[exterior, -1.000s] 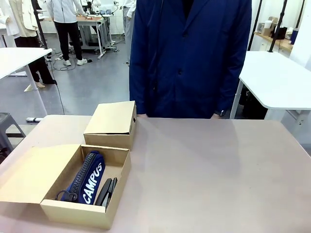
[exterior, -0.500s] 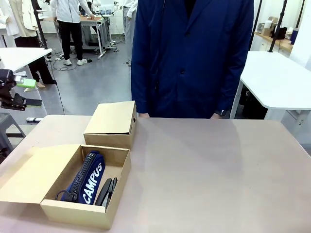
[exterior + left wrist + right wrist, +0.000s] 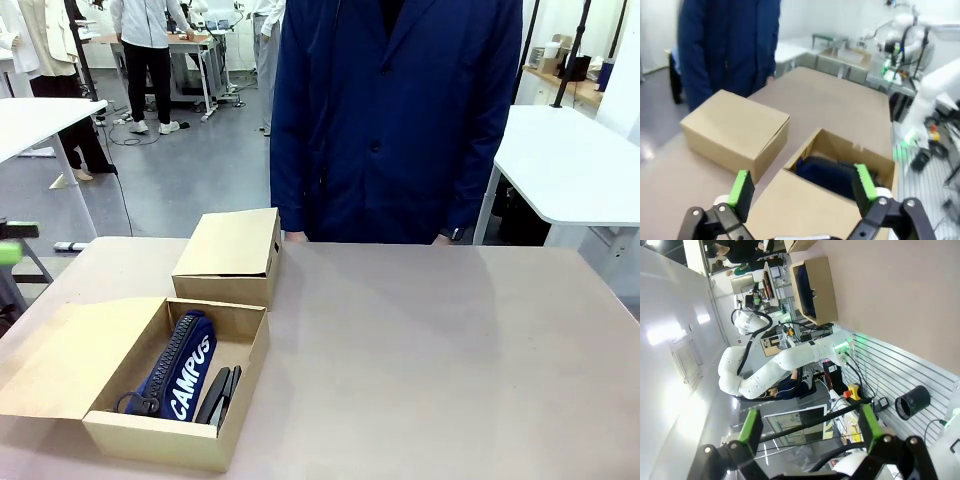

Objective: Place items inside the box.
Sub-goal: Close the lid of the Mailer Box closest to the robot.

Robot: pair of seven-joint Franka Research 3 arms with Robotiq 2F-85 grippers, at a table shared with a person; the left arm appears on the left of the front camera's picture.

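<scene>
Lying in open box (image 3: pixel 243 372) on beige table (image 3: pixel 430 350): navy pouch (image 3: pixel 183 365); both tools spread.

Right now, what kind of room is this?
Probably a robot lab or workshop: white worktables stand on a grey floor, a white robot arm with cables sits beside the table, and people work at benches behind.
</scene>
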